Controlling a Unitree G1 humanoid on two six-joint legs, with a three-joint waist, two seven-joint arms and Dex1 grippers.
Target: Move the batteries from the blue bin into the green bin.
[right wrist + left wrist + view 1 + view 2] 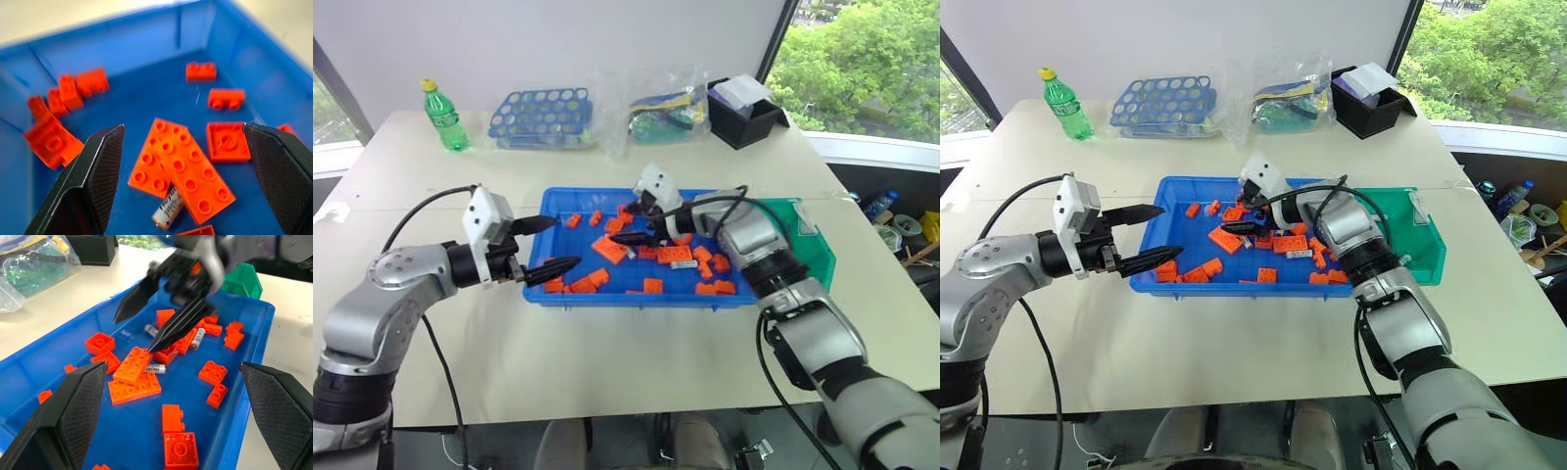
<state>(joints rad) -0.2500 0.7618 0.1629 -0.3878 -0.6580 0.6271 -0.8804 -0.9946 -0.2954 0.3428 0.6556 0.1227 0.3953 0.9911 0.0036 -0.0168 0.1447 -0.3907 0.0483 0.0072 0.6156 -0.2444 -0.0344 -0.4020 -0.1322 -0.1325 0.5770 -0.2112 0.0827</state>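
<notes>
**Small, smooth cells half-buried among bricks**

The batteries (197, 338) lie in the middle of the blue bin (540, 213), mixed in with orange building bricks (136, 372). One in the left wrist view lies beside a brick; another (167, 209) is partly tucked under a long brick's edge. The green bin (819, 253) stands against the blue bin's right end.

The right gripper (636, 222) hangs over the middle of the blue bin, its fingers wide apart and nothing between them. The left gripper (545, 245) hovers at the blue bin's left rim, fingers apart too and empty.

By their look the batteries are rigid metal cylinders, light but slick, likely to roll or squirt out of a skewed pinch. The best hold is probably across the middle of the barrel, fingers square to its length; the tucked one may first need nudging clear of its brick.
</notes>
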